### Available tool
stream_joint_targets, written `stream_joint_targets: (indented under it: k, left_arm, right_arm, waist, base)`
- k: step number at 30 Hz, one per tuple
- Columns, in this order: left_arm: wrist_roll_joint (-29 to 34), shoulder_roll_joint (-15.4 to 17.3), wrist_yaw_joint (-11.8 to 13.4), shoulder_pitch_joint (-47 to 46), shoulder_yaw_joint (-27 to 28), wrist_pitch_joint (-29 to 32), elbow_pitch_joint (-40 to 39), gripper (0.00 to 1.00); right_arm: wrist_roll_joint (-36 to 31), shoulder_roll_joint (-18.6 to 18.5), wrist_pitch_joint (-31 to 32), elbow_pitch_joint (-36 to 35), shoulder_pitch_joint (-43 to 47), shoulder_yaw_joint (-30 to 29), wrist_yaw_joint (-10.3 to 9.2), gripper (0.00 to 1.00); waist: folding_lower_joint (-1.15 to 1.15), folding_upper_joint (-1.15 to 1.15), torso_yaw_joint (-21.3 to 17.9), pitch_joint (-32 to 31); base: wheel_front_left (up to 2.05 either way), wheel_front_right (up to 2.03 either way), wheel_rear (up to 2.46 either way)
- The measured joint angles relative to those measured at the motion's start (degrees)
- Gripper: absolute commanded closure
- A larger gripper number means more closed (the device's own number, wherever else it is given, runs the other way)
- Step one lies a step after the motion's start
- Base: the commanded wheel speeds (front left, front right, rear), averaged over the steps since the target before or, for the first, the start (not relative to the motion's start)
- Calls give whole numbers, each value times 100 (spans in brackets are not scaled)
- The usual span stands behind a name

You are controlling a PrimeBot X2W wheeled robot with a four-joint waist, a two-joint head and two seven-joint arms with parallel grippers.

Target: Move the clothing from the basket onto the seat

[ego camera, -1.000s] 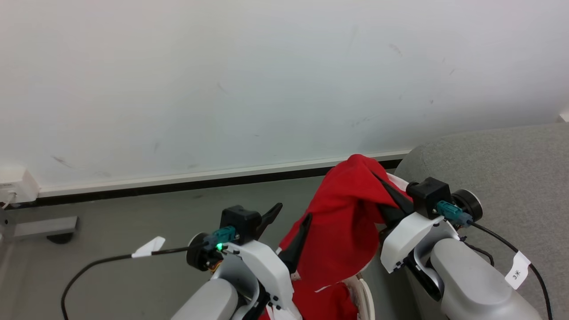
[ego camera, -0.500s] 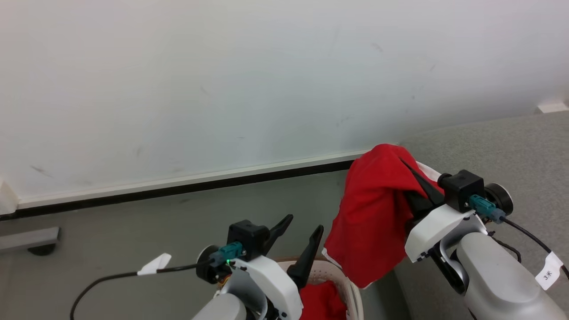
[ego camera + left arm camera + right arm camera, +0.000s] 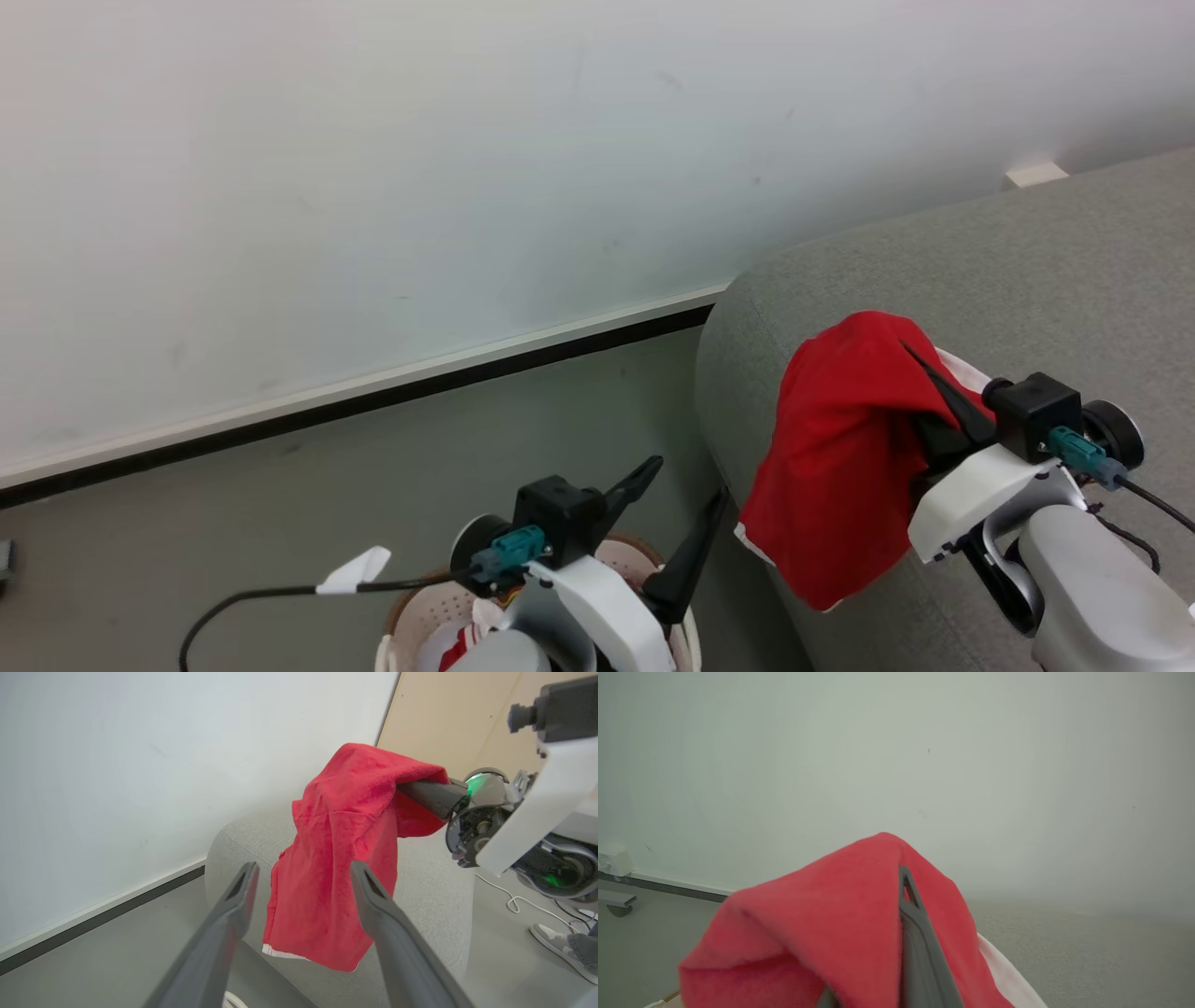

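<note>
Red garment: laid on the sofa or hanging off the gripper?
Hanging. The red garment drapes bunched over the right gripper, hem dangling loose by the rounded end of the sofa.

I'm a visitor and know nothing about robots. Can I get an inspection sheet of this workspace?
Surface: plain grey floor, bearing basket and sofa.
Job's things: bright red fabric garment with white trim hangs from the right gripper by the rounded end of the large light grey fabric sofa, not yet laid down; oval cream perforated plastic basket holds more red and white fabric.
Clutter: nothing seen.
Grippers: right gripper shut on the garment; left gripper open, empty, above the basket.
Cables: black cable with white tag at the left wrist; black cable at the right wrist; thin white cord on the floor.
Surroundings: white wall, dark skirting strip, a person's grey shoe.
</note>
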Motion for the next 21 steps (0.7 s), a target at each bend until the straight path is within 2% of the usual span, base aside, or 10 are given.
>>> stream_joint_targets:
  k: [12, 21]
  left_arm:
    - [108, -116, -48, -1, -338, -205, -49, 0]
    - [319, -75, -88, -278, -517, -224, -177, 0]
  right_arm:
    - [19, -477, 65, -456, 371, -405, 0, 100]
    - [18, -509, 174, -856, 430, -1039, 0, 100]
  waist:
    - [0, 0, -580, 131]
    - [0, 0, -626, 631]
  base:
    - [0, 0, 0]
    - [0, 0, 0]
